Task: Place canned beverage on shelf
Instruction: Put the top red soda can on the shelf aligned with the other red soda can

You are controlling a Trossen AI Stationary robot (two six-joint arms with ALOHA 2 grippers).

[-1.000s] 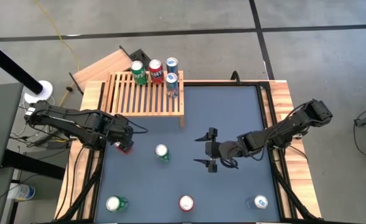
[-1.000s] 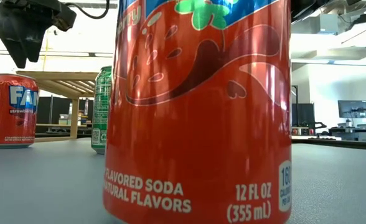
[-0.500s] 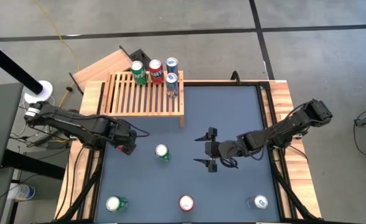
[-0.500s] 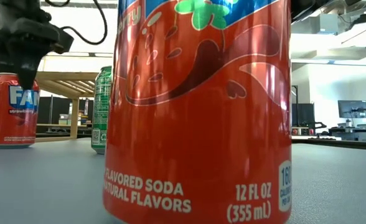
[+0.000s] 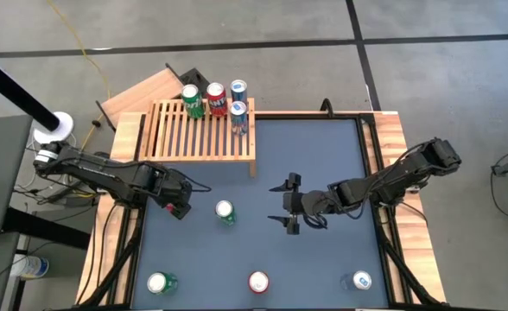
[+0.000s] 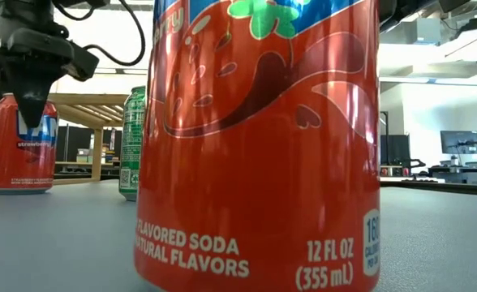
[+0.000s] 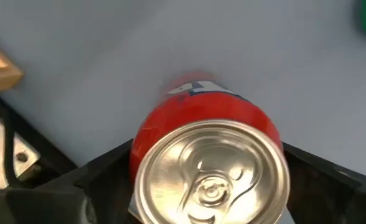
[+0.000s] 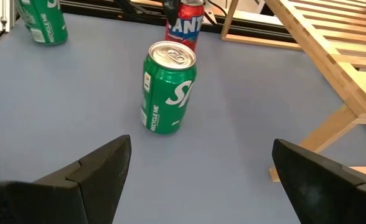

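On the left, your left gripper [image 5: 179,207] has come lower than a second ago and now stands around the red can [image 6: 21,146] at the left edge of the table [image 5: 323,164]. In the left wrist view the two fingers [image 7: 102,174] are on both sides of the can, but you cannot tell if they press it yet; the can still stands upright on the table. The shelf [image 5: 204,131] is just behind it, with four cans in its far right part, same as before. A green can [image 5: 225,212] stands near the table middle, unmoved. On the right, your right gripper [image 5: 289,204] has shifted only a little and waits with fingers spread wide, holding nothing.
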